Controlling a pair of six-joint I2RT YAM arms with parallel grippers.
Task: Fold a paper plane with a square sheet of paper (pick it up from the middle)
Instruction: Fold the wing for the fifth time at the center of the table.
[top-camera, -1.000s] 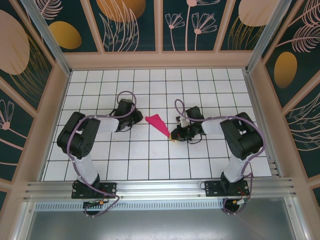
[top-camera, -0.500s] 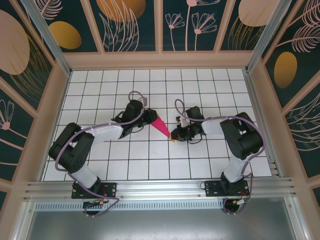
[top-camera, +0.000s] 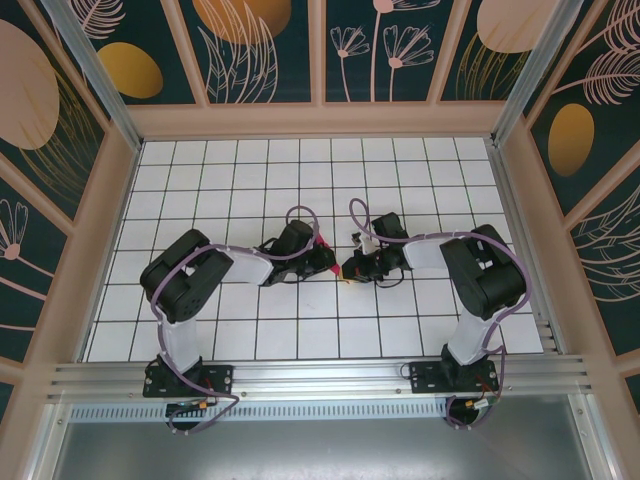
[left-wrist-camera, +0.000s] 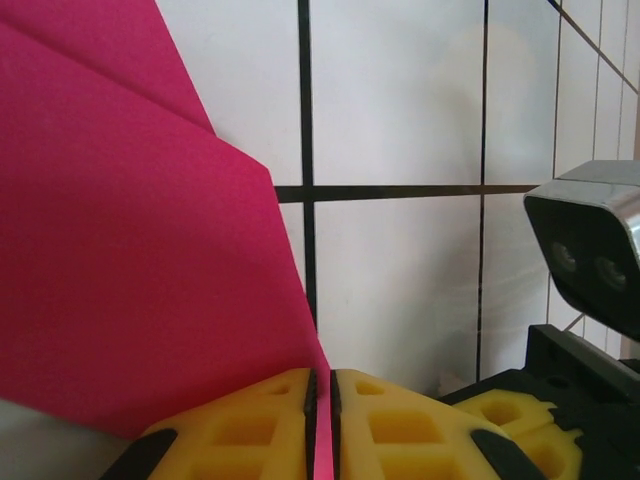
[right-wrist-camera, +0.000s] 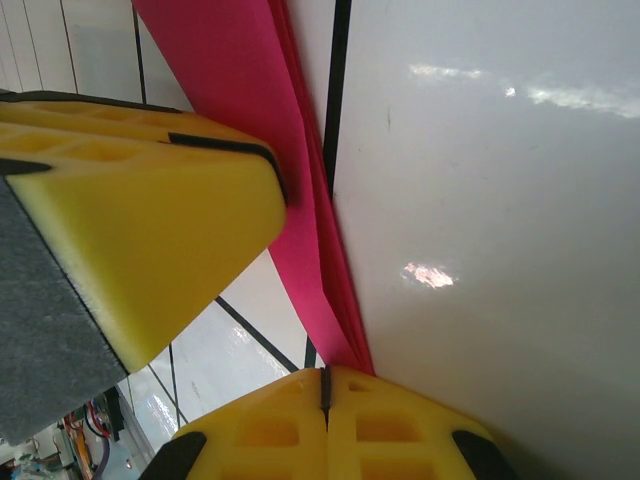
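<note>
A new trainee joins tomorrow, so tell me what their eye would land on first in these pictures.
The magenta-pink paper plane stands out at once against the white gridded table, near its middle. Both arms reach in to it, and the left gripper and the right gripper, both bright yellow, are at the paper, the left slightly open around it and the right shut on it, close together.

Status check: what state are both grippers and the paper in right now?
Left gripper: slightly open around the paper.
Right gripper: shut on the paper's narrow end.
Paper: folded into creased layers, pinched by the right gripper only.
</note>
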